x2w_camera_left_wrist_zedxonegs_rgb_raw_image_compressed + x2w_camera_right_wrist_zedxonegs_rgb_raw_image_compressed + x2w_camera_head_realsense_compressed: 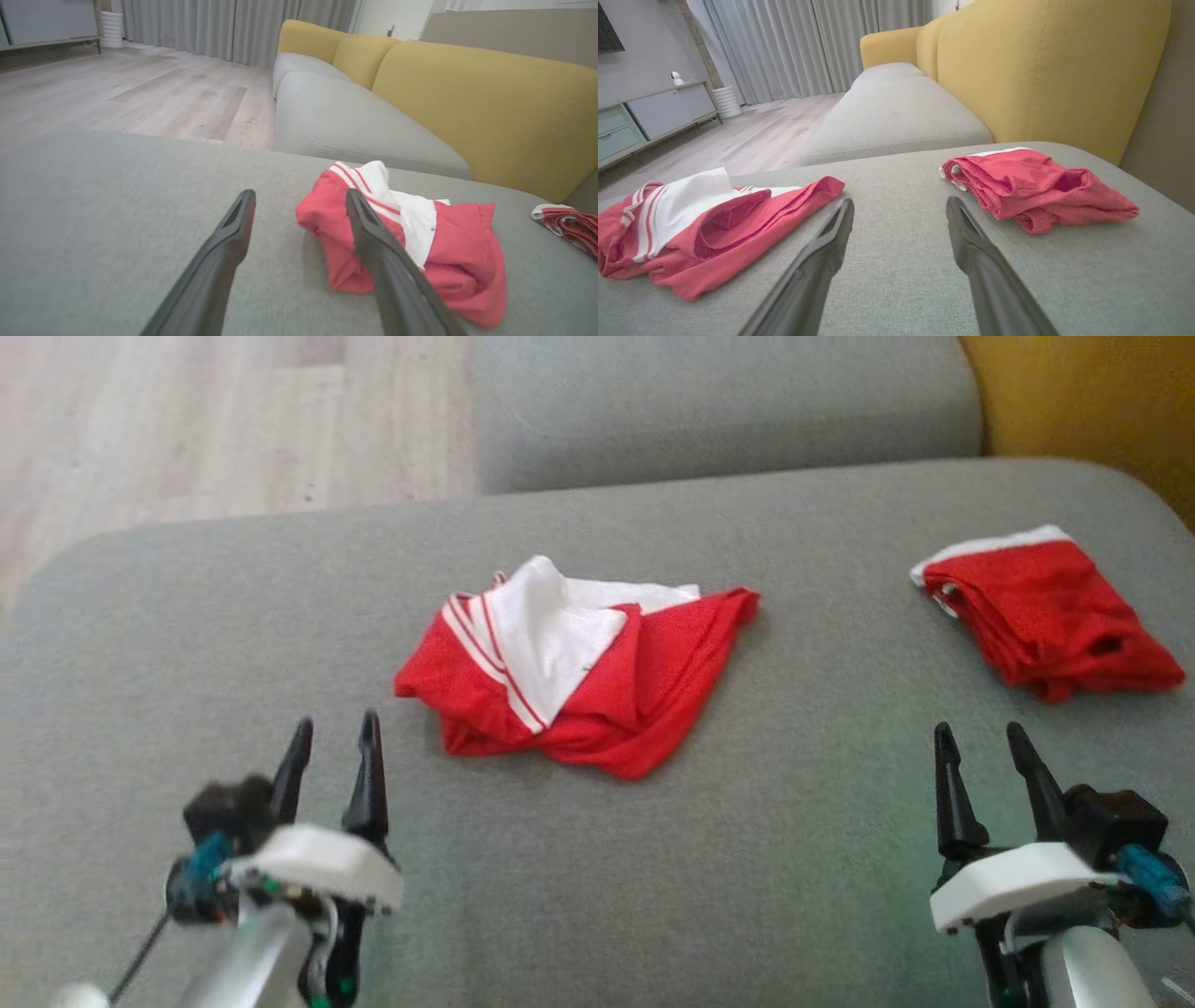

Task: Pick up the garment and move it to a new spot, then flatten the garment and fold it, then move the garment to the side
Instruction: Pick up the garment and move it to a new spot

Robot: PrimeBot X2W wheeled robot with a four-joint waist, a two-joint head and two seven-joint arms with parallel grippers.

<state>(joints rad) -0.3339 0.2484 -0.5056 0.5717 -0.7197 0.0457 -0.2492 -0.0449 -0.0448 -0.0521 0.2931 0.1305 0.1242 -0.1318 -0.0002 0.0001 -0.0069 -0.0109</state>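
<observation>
Item one: my left gripper [337,726], lower left of the head view, its two dark fingers spread wide and pointing up the frame, with nothing between them. Item two: my right gripper [978,733], lower right of the same view, likewise wide open and empty. Item three: the garment [579,672], red with a white panel and thin red-and-white stripes, lying crumpled and partly doubled over at the centre of the head view. It lies up and to the right of my left fingertips and apart from them. In the left wrist view it lies right of centre, and one finger crosses in front of it. Item four: a second red garment [1046,616] with a white edge, bunched into a compact bundle at the right edge of the head view, above my right gripper and well apart from the first piece. Item five: the grey seat cushion [187,644], which bears both pieces and spans the frame. Item six: a further grey cushion [728,411] at top centre. Item seven: a yellow backrest [1102,401] in the upper right corner. Item eight: pale wooden floor [187,420], upper left. Item nine: grey curtains [210,23] along the top of the left wrist view.
</observation>
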